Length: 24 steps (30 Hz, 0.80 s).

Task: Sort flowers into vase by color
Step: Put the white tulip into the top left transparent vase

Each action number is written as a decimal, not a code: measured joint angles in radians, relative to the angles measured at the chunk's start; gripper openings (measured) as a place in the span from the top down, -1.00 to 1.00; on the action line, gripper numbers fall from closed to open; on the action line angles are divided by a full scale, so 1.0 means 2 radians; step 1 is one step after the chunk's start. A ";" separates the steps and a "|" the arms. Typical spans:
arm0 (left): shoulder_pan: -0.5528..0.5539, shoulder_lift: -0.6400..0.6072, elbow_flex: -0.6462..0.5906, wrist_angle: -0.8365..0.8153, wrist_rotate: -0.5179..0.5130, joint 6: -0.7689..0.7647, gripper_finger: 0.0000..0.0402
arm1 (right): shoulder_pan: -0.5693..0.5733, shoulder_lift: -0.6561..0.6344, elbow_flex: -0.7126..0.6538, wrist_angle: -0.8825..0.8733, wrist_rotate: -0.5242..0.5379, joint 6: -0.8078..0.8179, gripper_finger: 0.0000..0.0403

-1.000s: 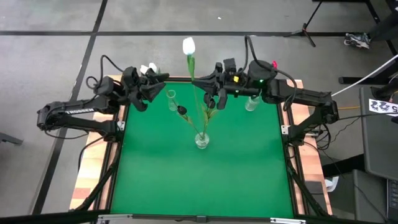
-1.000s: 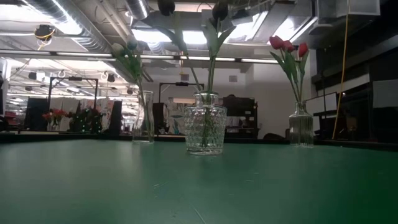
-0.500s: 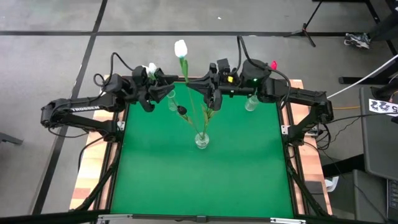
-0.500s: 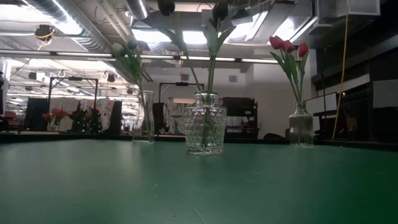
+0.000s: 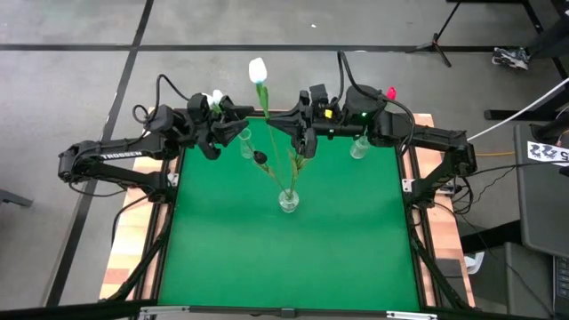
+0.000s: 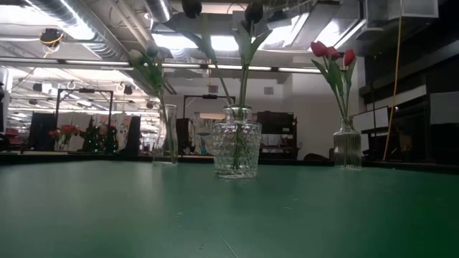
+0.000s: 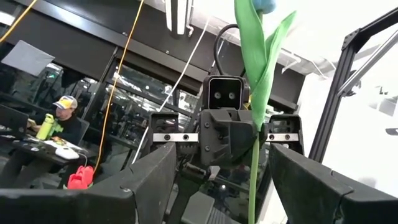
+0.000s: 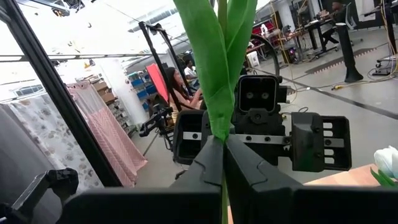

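Note:
My right gripper [image 5: 277, 122] is shut on a white tulip [image 5: 258, 69], which stands upright above the far middle of the table; its leaves [image 8: 217, 68] fill the right wrist view. My left gripper [image 5: 238, 132] is open and faces it from the left. The stem [image 7: 255, 174] shows in the gap between the left fingers, and I see no touch. Two black tulips [image 6: 191, 7] stand in the centre vase [image 5: 288, 201]. White tulips [image 5: 213, 96] stand in the far-left vase [image 5: 244, 142], and red tulips [image 6: 330, 51] in the far-right vase [image 6: 347, 143]. My right gripper pinches the white tulip's thin stem [image 8: 222, 163] between its two fingers, just below the leaves. The fingers come level from the table's right and lie across the stem. The tulip stands upright in the hold, its head high above the fingers.
The three glass vases stand on the green mat [image 5: 284, 258], whose near half has nothing on it. The far-left vase [image 6: 166, 136] is just below my left gripper. People work in the room beyond the table.
My right gripper has carried the white tulip a little toward the table's left, keeping it upright. My left gripper has moved right, toward the tulip. In the last half second both have kept still.

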 joint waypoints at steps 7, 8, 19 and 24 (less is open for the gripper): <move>0.000 0.000 0.000 0.000 -0.006 0.001 -0.26 | 0.000 0.000 0.000 0.000 0.000 0.000 1.00; 0.000 0.000 0.000 0.000 -0.006 0.002 -0.26 | 0.000 0.000 0.000 0.000 0.000 0.000 1.00; 0.000 0.020 0.000 0.003 -0.012 0.009 -0.26 | 0.000 0.000 0.000 0.000 0.000 -0.005 1.00; 0.000 0.032 -0.001 0.025 -0.014 0.009 -0.26 | 0.000 0.000 0.000 0.000 0.000 -0.006 1.00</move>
